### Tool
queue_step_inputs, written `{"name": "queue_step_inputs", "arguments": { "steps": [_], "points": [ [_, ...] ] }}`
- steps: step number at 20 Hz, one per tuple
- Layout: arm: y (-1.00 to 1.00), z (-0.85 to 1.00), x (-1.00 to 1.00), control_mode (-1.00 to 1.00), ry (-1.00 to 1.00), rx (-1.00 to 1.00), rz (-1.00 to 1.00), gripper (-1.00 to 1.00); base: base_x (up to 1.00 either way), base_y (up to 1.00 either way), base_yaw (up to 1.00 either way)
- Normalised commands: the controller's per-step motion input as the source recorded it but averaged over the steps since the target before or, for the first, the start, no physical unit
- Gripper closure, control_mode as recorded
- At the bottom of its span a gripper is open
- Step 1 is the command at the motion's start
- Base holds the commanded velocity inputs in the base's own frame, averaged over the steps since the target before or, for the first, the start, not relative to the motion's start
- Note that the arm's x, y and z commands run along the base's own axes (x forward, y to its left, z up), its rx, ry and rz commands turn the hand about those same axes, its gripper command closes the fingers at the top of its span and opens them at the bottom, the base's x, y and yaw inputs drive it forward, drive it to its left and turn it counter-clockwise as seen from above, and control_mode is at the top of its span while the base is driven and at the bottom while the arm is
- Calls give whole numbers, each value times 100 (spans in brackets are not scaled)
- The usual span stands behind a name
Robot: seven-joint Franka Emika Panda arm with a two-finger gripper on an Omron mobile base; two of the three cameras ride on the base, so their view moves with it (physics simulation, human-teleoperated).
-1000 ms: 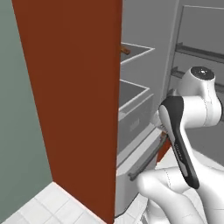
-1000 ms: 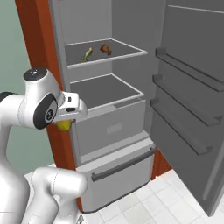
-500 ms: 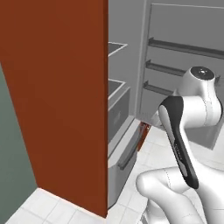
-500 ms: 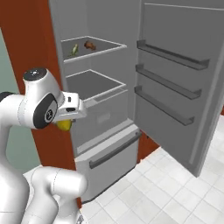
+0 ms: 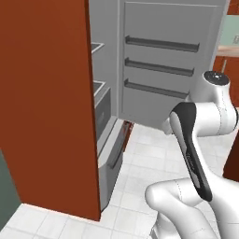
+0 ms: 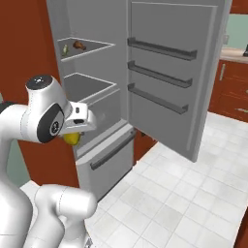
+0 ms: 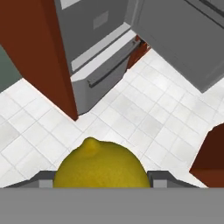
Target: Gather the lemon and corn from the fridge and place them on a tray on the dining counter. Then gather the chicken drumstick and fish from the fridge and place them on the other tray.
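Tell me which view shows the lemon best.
The hand view: the lemon sits large and close between the tool tips. The right base view catches a yellow sliver under the hand.

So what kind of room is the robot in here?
A kitchen, most likely: an open fridge with food on a shelf, white floor tiles, and red-brown cabinets under a counter. The gripper holds a lemon.
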Motion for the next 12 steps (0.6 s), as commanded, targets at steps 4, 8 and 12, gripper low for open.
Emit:
{"name": "queue_step_inputs", "arguments": {
  "steps": [4, 8, 12],
  "points": [
    [0, 0, 0, 100, 0, 0, 0, 100, -69, -5, -31],
    [0, 0, 0, 100, 0, 0, 0, 100, -53, -22, -22],
    [0, 0, 0, 100, 0, 0, 0, 100, -49, -41, -14]
  ]
}}
